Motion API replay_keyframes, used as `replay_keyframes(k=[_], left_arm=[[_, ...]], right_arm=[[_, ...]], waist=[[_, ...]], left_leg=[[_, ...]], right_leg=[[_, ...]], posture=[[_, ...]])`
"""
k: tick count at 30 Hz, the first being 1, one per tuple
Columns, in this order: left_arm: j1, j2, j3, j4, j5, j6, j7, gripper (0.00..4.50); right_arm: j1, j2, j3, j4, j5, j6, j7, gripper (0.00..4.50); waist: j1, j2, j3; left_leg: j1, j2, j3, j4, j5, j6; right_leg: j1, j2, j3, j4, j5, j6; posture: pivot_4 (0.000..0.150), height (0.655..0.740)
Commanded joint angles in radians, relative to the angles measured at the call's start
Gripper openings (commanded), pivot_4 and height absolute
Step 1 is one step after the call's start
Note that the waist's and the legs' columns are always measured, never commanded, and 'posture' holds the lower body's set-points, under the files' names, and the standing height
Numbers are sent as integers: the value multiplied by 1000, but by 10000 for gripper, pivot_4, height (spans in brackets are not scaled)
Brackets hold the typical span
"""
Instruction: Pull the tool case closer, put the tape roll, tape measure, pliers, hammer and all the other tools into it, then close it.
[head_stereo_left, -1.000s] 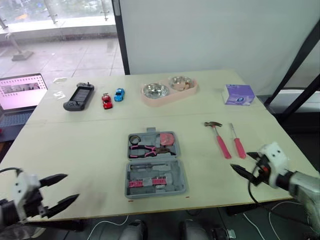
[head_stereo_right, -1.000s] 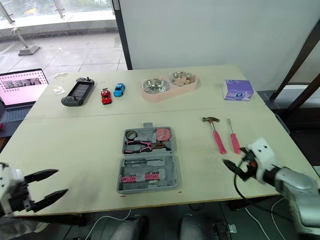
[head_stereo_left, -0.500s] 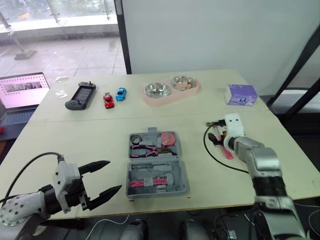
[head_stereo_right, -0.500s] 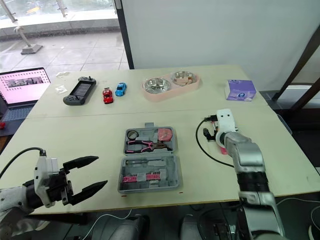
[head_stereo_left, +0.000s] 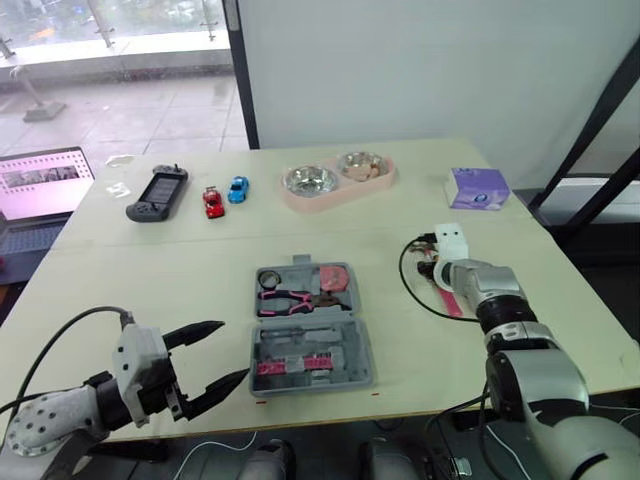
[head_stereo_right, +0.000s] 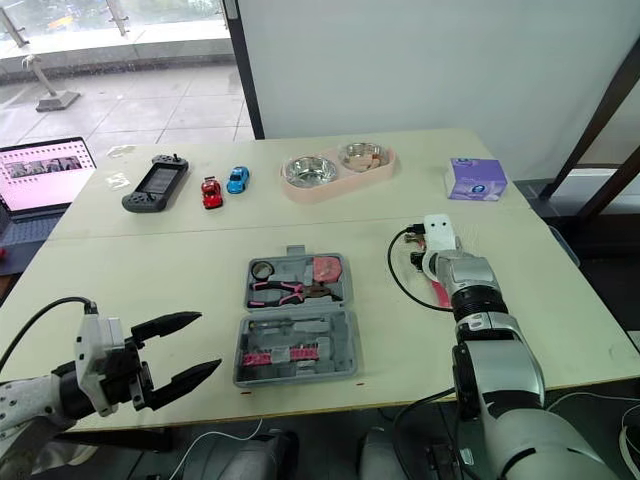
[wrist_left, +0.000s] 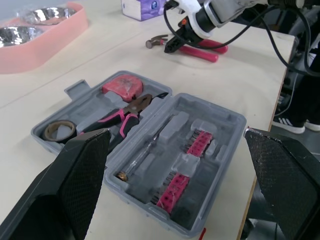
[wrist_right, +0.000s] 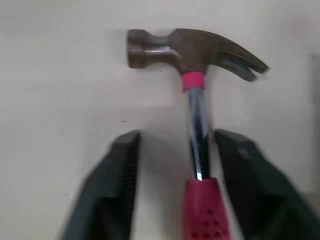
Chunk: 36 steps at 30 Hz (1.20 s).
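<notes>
The hammer (wrist_right: 197, 100) lies flat on the desk (head_stereo_left: 180, 280), to the right of the tool case (head_stereo_left: 365, 360) and apart from it. I judge it stiff and top-heavy: the steel head carries most of the weight, and the bare metal neck looks smooth, so it may slip or swing down if it is held far back. The best hold seems to be across the neck where it meets the pink grip, close to the head. The right gripper (wrist_right: 177, 134) is open, with its two fingers on either side of this neck; whether one finger touches it I cannot tell. A second pink-handled tool (wrist_left: 217, 46) lies just beside the hammer. The tool case lies open and flat in the middle of the desk, with the tape roll (head_stereo_left: 269, 279), pliers (head_stereo_left: 290, 298) and tape measure (head_stereo_left: 333, 277) in its far half. The left gripper (head_stereo_left: 235, 350), open and empty, hovers near the front edge, left of the case
</notes>
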Motion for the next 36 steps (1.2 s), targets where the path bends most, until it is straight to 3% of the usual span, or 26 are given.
replay_keyframes(k=[1, 7, 14, 19, 24, 36], left_arm=[[4, 2, 4, -12, 3, -14, 2, 45000], [-4, 8, 6, -13, -2, -2, 8, 45000], [-10, 11, 6, 2, 1, -2, 3, 45000], [-29, 16, -14, 16, 0, 2, -9, 45000], [-57, 31, -21, 37, -9, 7, -26, 45000], [-111, 50, -27, 23, -18, 55, -14, 45000]], right_arm=[[-31, 4, 0, 51, -14, -28, -6, 962], [-7, -3, -15, -42, -3, 11, 1, 338], [363, 69, -66, -992, 111, 553, -46, 338], [567, 196, -83, -1421, 110, 795, -142, 338], [678, 222, -55, -1524, 89, 825, -175, 338], [784, 249, -1, -1414, 83, 721, -169, 338]], waist=[[0, 0, 0], [0, 0, 0], [8, 1, 0], [7, 4, 2], [9, 4, 1], [5, 3, 0]], left_leg=[[0, 0, 0, 0, 0, 0], [1, 0, 0, 0, 0, 0], [-2, 0, -3, -2, 0, 0], [-1, 0, -3, -2, 0, 0], [-1, 0, -3, 0, 0, 0], [-1, 0, -2, -1, 0, 0]], right_leg=[[0, 0, 0, 0, 0, 0], [1, 0, 0, 0, 0, 0], [-3, 0, -1, 2, 2, 3], [-3, 1, -1, 2, 0, 0], [-2, 0, -1, 1, 0, 0], [-2, 1, -1, 1, 0, 0]], posture=[[1500, 7233], [1500, 7233], [1500, 7233], [1500, 7233], [1500, 7233], [1500, 7233]])
